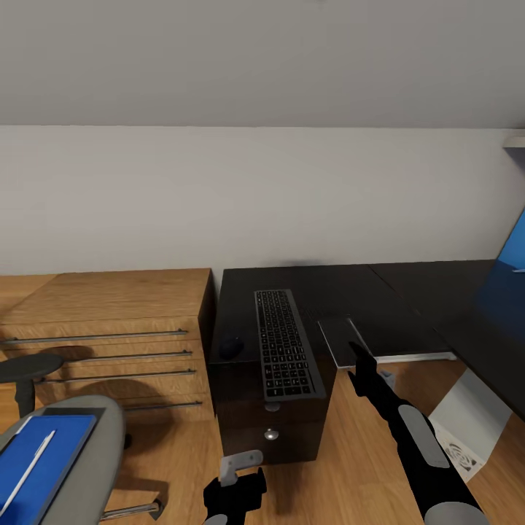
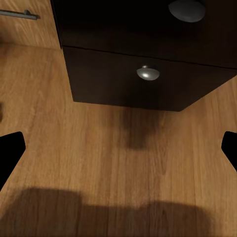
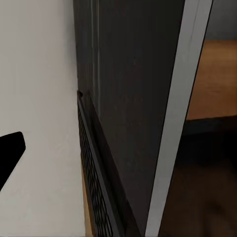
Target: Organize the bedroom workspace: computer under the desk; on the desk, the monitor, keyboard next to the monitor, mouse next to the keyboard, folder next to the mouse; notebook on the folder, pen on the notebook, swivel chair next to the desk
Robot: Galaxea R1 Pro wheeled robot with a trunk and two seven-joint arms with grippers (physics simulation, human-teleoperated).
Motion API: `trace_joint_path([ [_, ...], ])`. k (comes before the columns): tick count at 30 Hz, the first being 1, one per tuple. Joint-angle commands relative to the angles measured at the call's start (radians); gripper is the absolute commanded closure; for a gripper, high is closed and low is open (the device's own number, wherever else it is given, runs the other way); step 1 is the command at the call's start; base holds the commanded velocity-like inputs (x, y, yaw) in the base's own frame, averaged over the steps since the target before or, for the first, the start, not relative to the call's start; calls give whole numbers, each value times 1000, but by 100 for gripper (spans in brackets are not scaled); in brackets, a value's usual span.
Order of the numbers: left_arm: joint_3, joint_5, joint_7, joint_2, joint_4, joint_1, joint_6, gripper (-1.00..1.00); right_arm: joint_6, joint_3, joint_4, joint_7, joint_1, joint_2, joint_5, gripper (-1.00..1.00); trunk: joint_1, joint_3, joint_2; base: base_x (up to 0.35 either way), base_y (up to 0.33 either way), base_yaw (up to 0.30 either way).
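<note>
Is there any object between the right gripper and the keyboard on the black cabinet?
Yes, a flat grey panel. The right gripper is beside the keyboard, with the panel between them. The mouse lies on the keyboard's far side.

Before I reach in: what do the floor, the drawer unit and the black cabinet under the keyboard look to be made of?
Floor: wood planks, by the grain; matte finish. Drawer unit: light wood or veneer, similar grain, with thin grey rail handles that look metallic. Black cabinet: very dark, slightly glossy panels, perhaps lacquered wood or laminate; its round knob looks like brushed metal. The keyboard seems dark plastic.
</note>
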Motion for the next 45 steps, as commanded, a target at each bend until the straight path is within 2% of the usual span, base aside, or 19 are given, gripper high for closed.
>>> trace_joint_path([
  [1, 1, 4, 6, 3, 0, -1, 5, -100, 5, -2, 0, 2, -1, 0, -4, -100, 0, -1, 0, 0, 0, 0],
  [13, 3, 4, 6, 19, 0, -1, 5, -100, 5, -2, 0, 2, -1, 0, -4, -100, 0, -1, 0, -1, 0, 0],
  [28, 1, 3, 6, 23, 0, -1, 5, -100, 5, -2, 0, 2, -1, -1, -3, -100, 0, -1, 0, -126, -6, 0],
  [45, 5, -1, 5, 24, 3, -1, 5, -100, 1, -8, 23, 4, -1, -6, 0, -100, 0, -1, 0, -118, -255, 0],
])
